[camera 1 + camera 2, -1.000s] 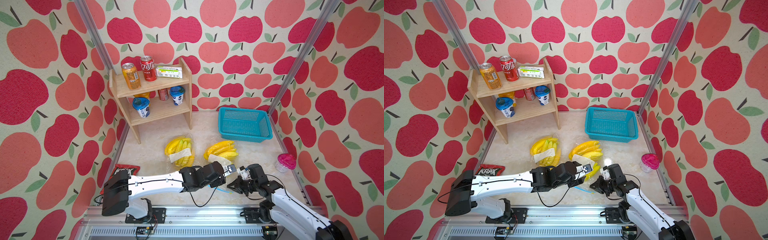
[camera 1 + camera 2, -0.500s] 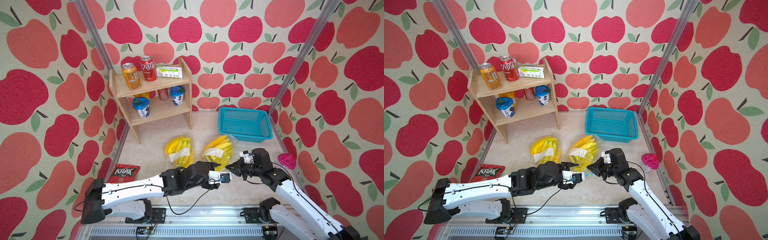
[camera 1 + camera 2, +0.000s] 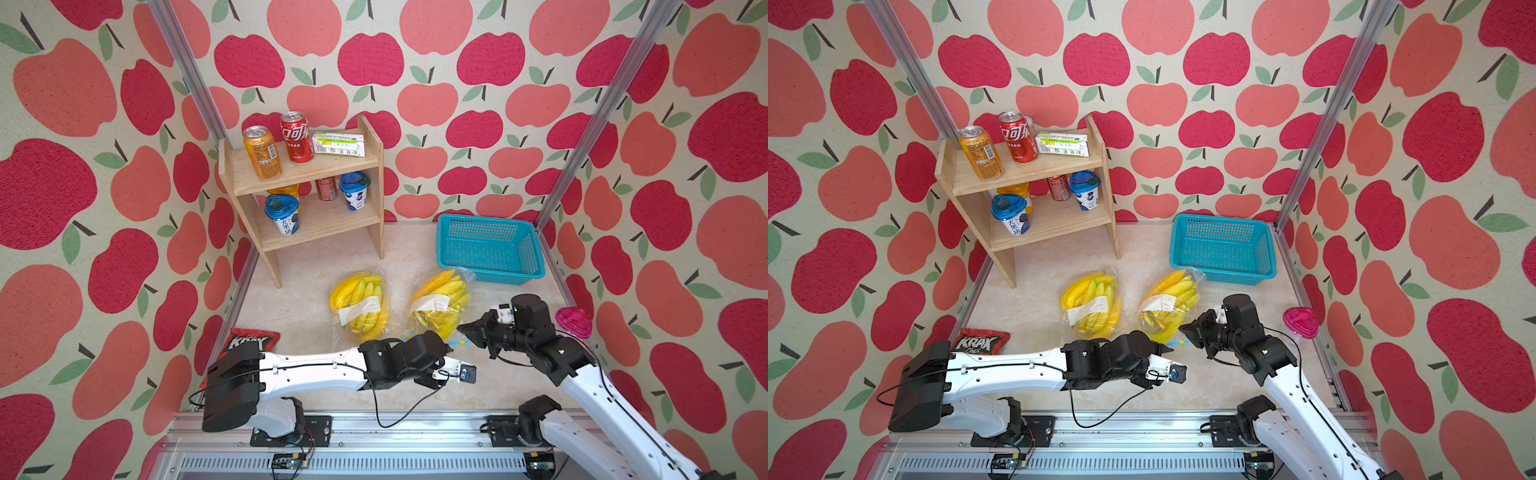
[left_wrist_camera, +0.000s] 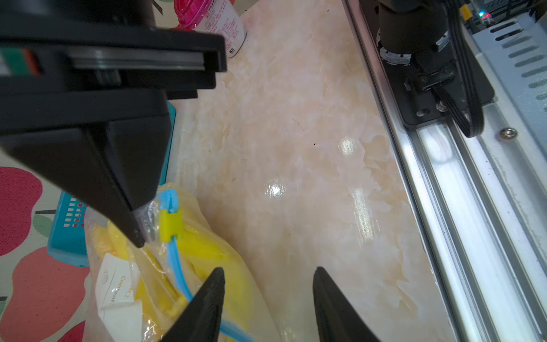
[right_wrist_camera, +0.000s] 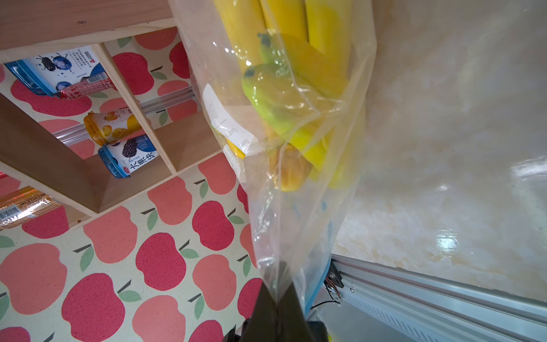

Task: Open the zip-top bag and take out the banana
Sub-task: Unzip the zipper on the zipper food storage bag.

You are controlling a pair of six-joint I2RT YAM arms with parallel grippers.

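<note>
We're pinching a corner of the zip-top bag (image 3: 440,305) with the right claw (image 5: 276,299), left claw (image 4: 268,274) gaping empty, next needing to nip the yellow slider (image 4: 170,226).

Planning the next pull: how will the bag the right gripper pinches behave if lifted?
Probably floppy: the thin zip-top bag creases toward the shut right gripper. Likely to sag, with the bananas bunched far from the pinch. Its glossy film might slip.
</note>
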